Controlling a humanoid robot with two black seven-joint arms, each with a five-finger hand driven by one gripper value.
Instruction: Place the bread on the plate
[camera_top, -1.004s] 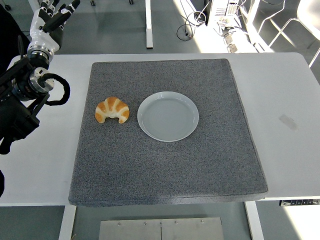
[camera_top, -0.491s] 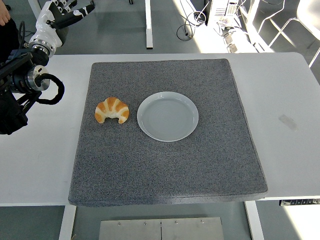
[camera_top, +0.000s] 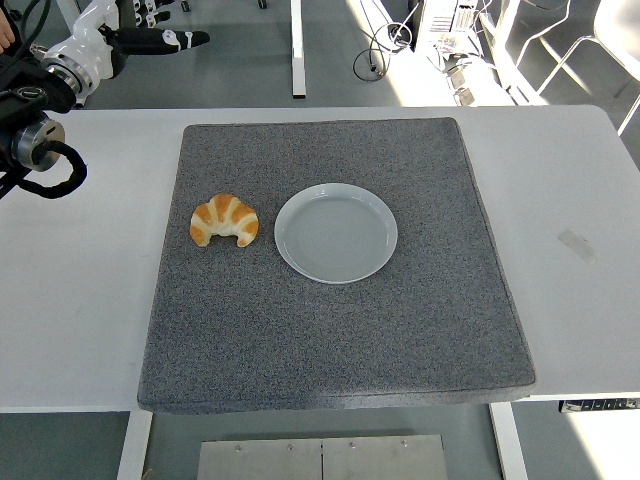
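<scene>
A golden croissant (camera_top: 224, 220) lies on the grey mat (camera_top: 330, 340), left of centre. A pale blue round plate (camera_top: 336, 232) sits just to its right, empty, a small gap between them. My left hand (camera_top: 150, 30) is at the top left corner, beyond the table's far edge and well behind the croissant, fingers stretched out and holding nothing. The left arm (camera_top: 35, 130) comes in along the left edge. My right arm is out of view.
The grey mat covers most of the white table (camera_top: 570, 200). Past the table's far edge are table legs (camera_top: 297, 50), cables and chair frames on the floor. Part of a person shows at the top left corner (camera_top: 8, 30).
My left arm has lifted and swung up and back towards the top left, and the hand has turned so its fingers point right. The croissant and plate have not moved.
</scene>
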